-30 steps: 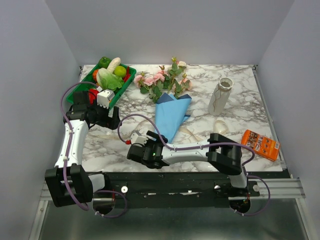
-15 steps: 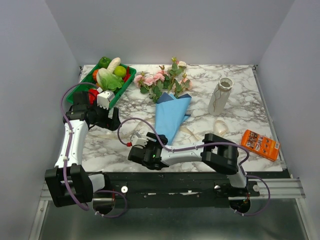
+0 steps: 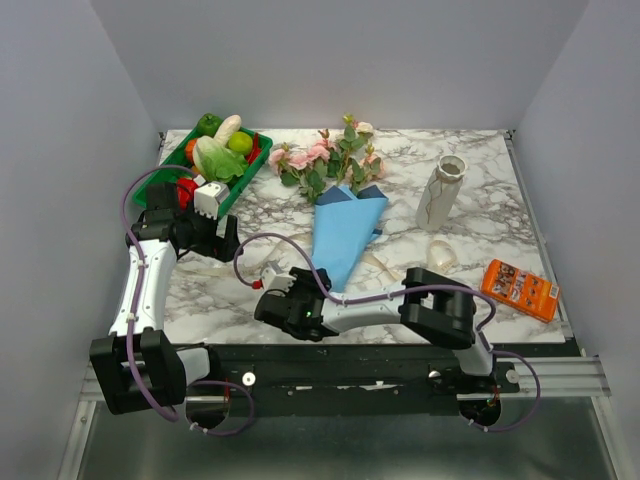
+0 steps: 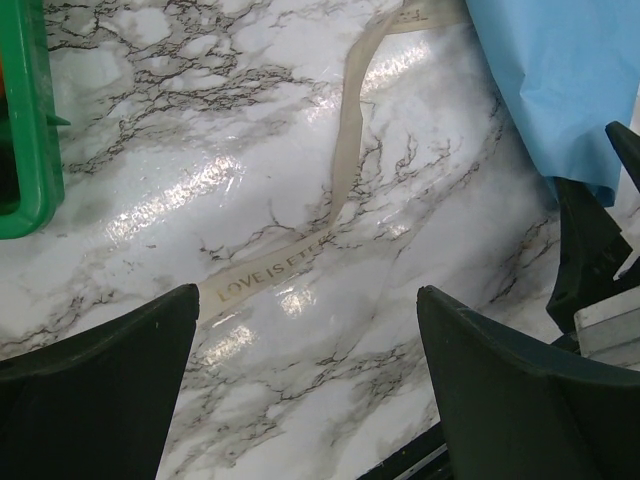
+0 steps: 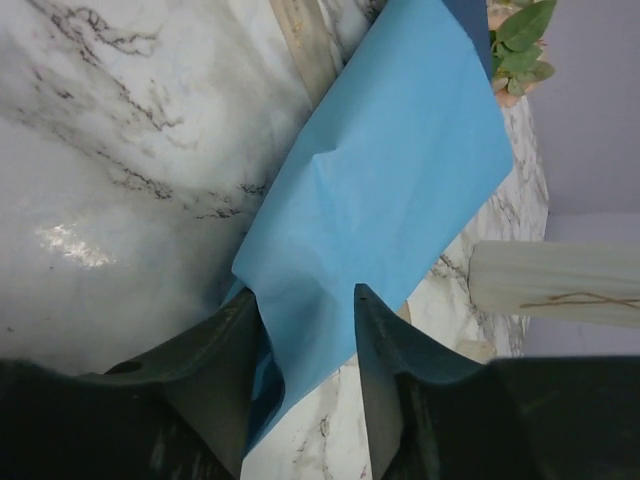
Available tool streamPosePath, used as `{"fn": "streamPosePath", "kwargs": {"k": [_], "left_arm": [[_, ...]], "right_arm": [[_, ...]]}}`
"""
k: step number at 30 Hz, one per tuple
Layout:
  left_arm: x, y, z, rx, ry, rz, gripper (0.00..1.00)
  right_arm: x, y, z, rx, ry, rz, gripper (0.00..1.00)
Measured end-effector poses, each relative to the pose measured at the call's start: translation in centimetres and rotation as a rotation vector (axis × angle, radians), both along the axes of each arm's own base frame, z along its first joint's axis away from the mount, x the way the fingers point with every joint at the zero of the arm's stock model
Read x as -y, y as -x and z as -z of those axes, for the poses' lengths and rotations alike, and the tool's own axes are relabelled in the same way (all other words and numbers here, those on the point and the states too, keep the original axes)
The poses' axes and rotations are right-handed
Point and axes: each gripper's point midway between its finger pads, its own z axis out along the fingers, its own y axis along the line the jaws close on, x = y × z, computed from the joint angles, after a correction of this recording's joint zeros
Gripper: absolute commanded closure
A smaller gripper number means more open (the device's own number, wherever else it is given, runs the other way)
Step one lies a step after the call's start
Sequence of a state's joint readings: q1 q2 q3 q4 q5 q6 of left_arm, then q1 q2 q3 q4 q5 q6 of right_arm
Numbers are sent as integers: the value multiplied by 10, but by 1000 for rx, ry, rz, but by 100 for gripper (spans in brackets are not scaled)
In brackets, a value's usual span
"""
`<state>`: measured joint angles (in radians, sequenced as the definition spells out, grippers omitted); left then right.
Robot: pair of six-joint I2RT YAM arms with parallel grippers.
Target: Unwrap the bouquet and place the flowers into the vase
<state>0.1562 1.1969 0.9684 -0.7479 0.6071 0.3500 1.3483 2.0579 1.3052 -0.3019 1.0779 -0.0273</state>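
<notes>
Bouquet [image 3: 340,215]: mid-table, blooms at 12 o'clock.
Left gripper [image 4: 307,300]: wide open, empty.
Right gripper [image 5: 305,295]: half-closed astride paper [image 5: 390,170] tip; grip unclear.

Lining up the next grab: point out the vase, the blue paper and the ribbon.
vase [image 3: 437,198], top view, on its body.
blue paper [image 5: 390,190], right wrist view, middle of the sheet.
ribbon [image 4: 272,271], left wrist view, on its printed stretch.

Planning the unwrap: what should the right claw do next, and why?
Probably close the right claw on the blue paper: its narrow end sits between the open jaws, and the ribbon lies loose, so the paper can likely be pulled off the flowers.
</notes>
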Motion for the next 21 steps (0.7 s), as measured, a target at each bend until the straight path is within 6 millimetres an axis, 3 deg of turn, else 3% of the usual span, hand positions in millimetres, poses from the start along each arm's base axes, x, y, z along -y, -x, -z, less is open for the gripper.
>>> {"fn": "streamPosePath", "kwargs": {"k": [4, 11, 13, 16, 21], "left_arm": [[0, 0, 0, 0, 0, 0, 1], [0, 0, -1, 4, 0, 0, 1], [0, 0, -3, 11, -1, 0, 1], [1, 1, -6, 21, 0, 1, 1], [1, 1, -7, 26, 1, 2, 1]], "right_arm": [[6, -3, -17, 56, -50, 30, 60], [24, -3, -92, 165, -336, 129, 62], [34, -2, -110, 193, -426, 165, 56], [46, 0, -124, 217, -547, 228, 35], [69, 10, -120, 197, -649, 375, 15]]}}
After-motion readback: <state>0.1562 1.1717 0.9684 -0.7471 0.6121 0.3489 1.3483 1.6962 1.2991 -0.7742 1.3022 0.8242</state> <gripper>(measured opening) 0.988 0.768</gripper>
